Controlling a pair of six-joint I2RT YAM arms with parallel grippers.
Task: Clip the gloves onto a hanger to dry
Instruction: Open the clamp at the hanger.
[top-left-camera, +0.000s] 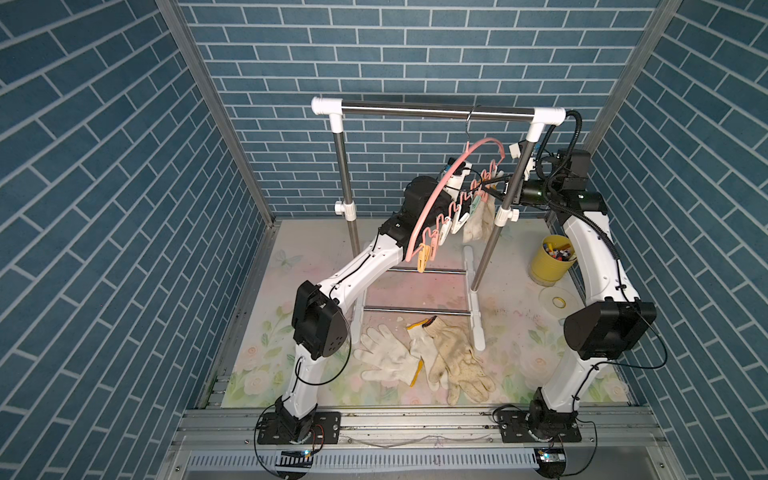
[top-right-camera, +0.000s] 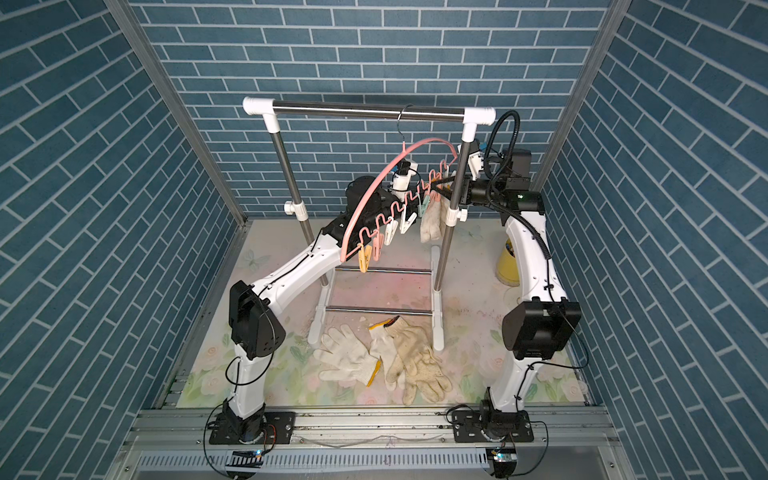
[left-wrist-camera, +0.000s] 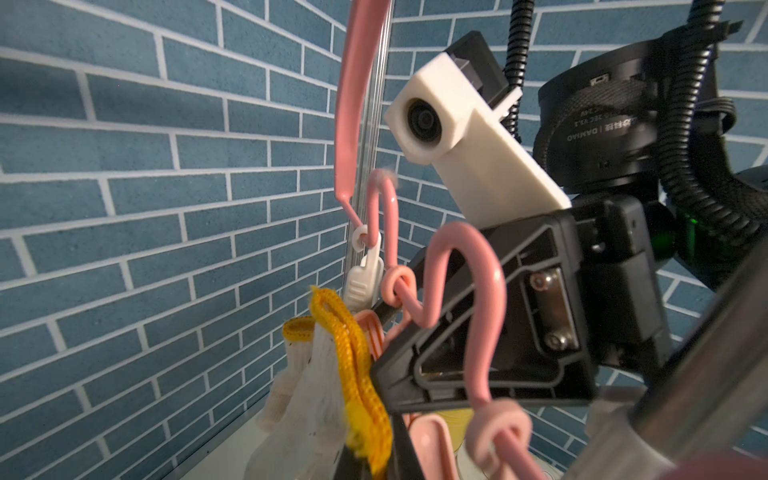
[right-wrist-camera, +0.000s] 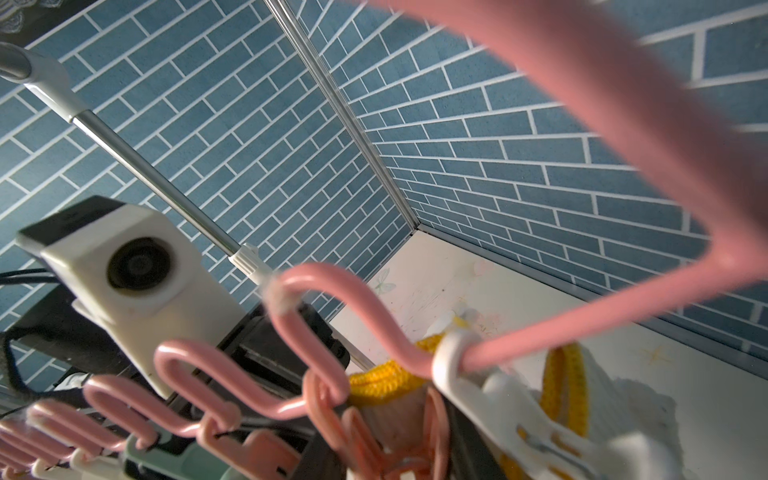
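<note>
The pink hanger (top-left-camera: 432, 195) (top-right-camera: 365, 199) hangs by its hook from the rack's top bar, and both grippers are up at its right end. My left gripper (left-wrist-camera: 370, 469) is shut on the yellow-edged cuff (left-wrist-camera: 353, 353) of a white glove, held up against a pink clip (left-wrist-camera: 428, 444). My right gripper (right-wrist-camera: 395, 457) has a finger on either side of that pink clip (right-wrist-camera: 371, 440), with the cuff (right-wrist-camera: 386, 380) at the clip's mouth. Beside it a white clip (right-wrist-camera: 511, 411) holds another glove. Gloves hang below (top-left-camera: 478, 220) (top-right-camera: 430, 226). Three gloves lie on the table, two white (top-left-camera: 386, 357) and one stained (top-left-camera: 453, 357).
The steel rack (top-left-camera: 436, 110) stands mid-table, and its right post (top-left-camera: 505, 208) is close to both grippers. A yellow cup (top-left-camera: 548, 259) of small items and a tape roll (top-left-camera: 557, 301) sit at the right. Several unused clips (top-left-camera: 440, 237) dangle along the hanger.
</note>
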